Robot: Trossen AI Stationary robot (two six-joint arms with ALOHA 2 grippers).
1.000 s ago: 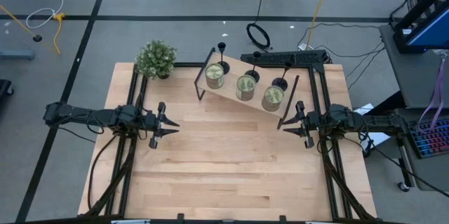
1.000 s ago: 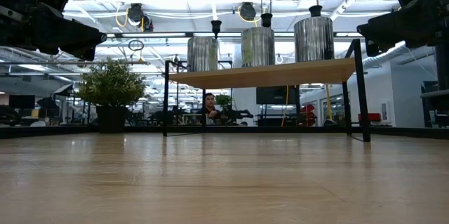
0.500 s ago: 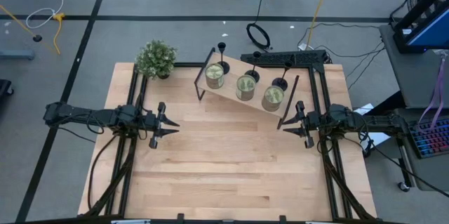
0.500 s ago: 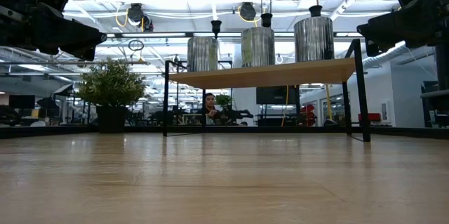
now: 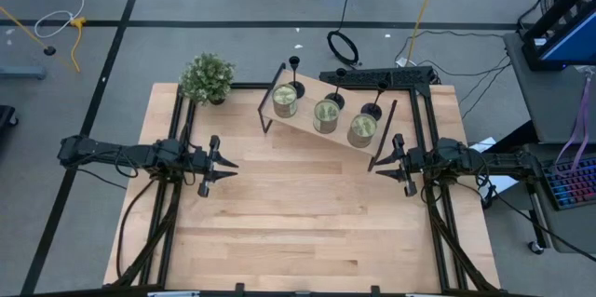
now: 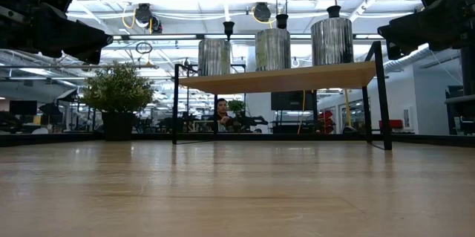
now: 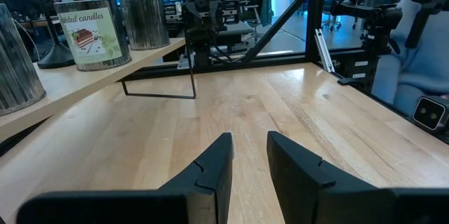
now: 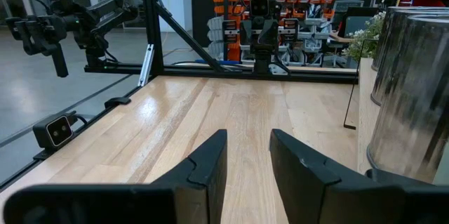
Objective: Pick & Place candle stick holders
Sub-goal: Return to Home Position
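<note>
While left end effector (image 5: 229, 170) and right end effector (image 5: 380, 168) gape, the candle stick holders (image 5: 296, 86) stand upright.

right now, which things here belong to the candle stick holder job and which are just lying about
Job: three candle stick holders on the shelf; left gripper and right gripper, open, empty.
Lying about: three candle jars, potted plant.

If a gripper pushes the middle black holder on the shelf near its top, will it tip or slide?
Probably tip: the holder is a thin stem on a small round base, so a high push has leverage. It looks rigid and probably light. It stands close behind a jar on the shelf, so it could knock that.
</note>
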